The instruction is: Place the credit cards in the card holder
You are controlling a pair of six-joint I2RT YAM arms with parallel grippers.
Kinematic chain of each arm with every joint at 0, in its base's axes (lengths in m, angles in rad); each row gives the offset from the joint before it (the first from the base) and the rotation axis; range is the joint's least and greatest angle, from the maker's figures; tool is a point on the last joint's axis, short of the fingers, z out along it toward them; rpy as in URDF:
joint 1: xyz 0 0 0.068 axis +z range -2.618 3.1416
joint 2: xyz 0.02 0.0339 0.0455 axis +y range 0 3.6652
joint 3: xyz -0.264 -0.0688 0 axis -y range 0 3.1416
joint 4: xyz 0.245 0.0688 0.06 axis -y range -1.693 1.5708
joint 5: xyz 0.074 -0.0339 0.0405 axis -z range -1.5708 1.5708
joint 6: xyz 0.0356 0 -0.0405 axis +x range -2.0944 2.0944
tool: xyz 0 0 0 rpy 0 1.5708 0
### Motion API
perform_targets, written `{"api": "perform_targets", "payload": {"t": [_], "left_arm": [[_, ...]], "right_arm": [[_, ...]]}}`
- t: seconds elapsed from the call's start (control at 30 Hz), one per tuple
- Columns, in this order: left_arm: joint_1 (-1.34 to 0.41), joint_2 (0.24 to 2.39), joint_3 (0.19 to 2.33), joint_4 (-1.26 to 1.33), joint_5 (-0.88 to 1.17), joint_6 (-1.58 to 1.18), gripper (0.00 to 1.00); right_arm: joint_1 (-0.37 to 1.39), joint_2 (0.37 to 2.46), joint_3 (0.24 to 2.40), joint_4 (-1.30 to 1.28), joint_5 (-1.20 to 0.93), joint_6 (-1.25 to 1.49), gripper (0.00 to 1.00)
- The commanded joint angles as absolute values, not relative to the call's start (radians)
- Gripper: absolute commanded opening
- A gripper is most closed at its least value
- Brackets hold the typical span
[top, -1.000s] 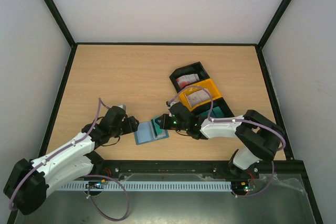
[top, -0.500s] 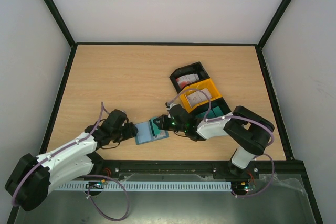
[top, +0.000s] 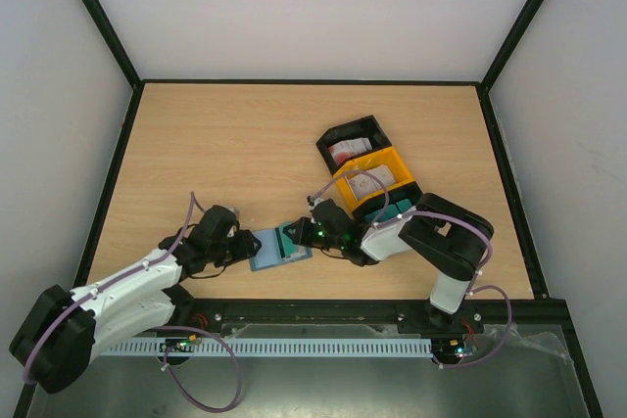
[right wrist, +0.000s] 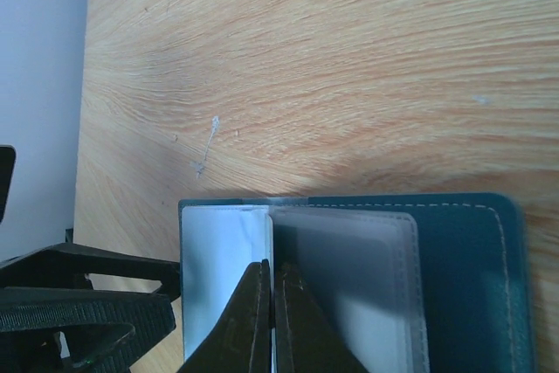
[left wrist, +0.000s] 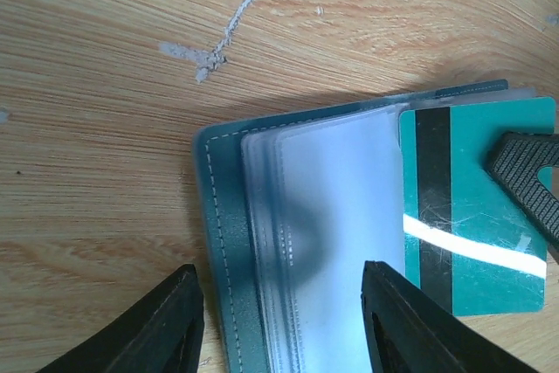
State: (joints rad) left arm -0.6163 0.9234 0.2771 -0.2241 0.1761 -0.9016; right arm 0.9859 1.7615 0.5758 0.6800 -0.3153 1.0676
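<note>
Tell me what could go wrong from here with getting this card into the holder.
Two likely risks. The right gripper pinches the teal card over the clear sleeves; its edge may miss a pocket and ride over the top. The left gripper is open, jaws straddling the card holder without clamping, so the holder could slide on the table when pushed.

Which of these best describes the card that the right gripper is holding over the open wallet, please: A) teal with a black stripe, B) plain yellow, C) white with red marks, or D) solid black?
A: in the left wrist view, the card pinched by the right gripper is teal with a black stripe, over the clear sleeves of the card holder.
</note>
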Motion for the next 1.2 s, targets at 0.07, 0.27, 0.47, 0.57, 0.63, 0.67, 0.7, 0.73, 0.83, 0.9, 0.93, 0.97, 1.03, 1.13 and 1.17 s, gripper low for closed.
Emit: {"api": "perform_targets", "payload": {"t": [0.07, 0.27, 0.47, 0.57, 0.63, 0.67, 0.7, 0.73, 0.83, 0.9, 0.93, 0.97, 1.03, 1.13, 1.17], "left_arm": [[-0.610, 0.949, 0.248, -0.229, 0.195, -0.894, 0.50], [-0.610, 0.972, 0.247, -0.212, 0.199, -0.883, 0.44], [-0.609, 0.981, 0.242, -0.200, 0.199, -0.882, 0.39], [-0.609, 0.985, 0.243, -0.194, 0.201, -0.882, 0.39], [-0.609, 0.986, 0.245, -0.191, 0.202, -0.882, 0.39], [-0.610, 0.986, 0.245, -0.190, 0.202, -0.882, 0.39], [-0.609, 0.986, 0.245, -0.189, 0.202, -0.882, 0.39], [-0.609, 0.986, 0.245, -0.187, 0.202, -0.882, 0.39], [-0.610, 0.987, 0.244, -0.187, 0.202, -0.887, 0.38], [-0.610, 0.986, 0.239, -0.180, 0.215, -0.893, 0.38], [-0.609, 0.985, 0.236, -0.173, 0.225, -0.895, 0.38], [-0.610, 0.985, 0.235, -0.170, 0.232, -0.896, 0.38], [-0.610, 0.983, 0.234, -0.169, 0.239, -0.894, 0.38], [-0.609, 0.979, 0.230, -0.165, 0.242, -0.896, 0.38], [-0.610, 0.977, 0.229, -0.162, 0.247, -0.896, 0.38]], "right_arm": [[0.997, 1.802, 0.566, 0.750, -0.315, 1.093, 0.02], [0.997, 1.821, 0.554, 0.787, -0.326, 1.125, 0.02], [0.998, 1.819, 0.540, 0.812, -0.330, 1.150, 0.02], [0.997, 1.829, 0.536, 0.815, -0.326, 1.164, 0.02], [0.997, 1.827, 0.525, 0.815, -0.313, 1.174, 0.02], [0.998, 1.824, 0.518, 0.818, -0.308, 1.178, 0.02], [0.997, 1.822, 0.509, 0.824, -0.305, 1.183, 0.02], [0.998, 1.822, 0.500, 0.837, -0.306, 1.189, 0.02], [1.000, 1.826, 0.483, 0.862, -0.310, 1.202, 0.02], [1.004, 1.835, 0.483, 0.881, -0.316, 1.204, 0.02], [1.007, 1.841, 0.484, 0.891, -0.321, 1.204, 0.02], [1.010, 1.847, 0.486, 0.900, -0.324, 1.204, 0.02], [1.014, 1.860, 0.489, 0.927, -0.326, 1.204, 0.02], [1.016, 1.886, 0.488, 0.997, -0.334, 1.218, 0.02], [1.017, 1.895, 0.487, 1.014, -0.337, 1.224, 0.02]]}}
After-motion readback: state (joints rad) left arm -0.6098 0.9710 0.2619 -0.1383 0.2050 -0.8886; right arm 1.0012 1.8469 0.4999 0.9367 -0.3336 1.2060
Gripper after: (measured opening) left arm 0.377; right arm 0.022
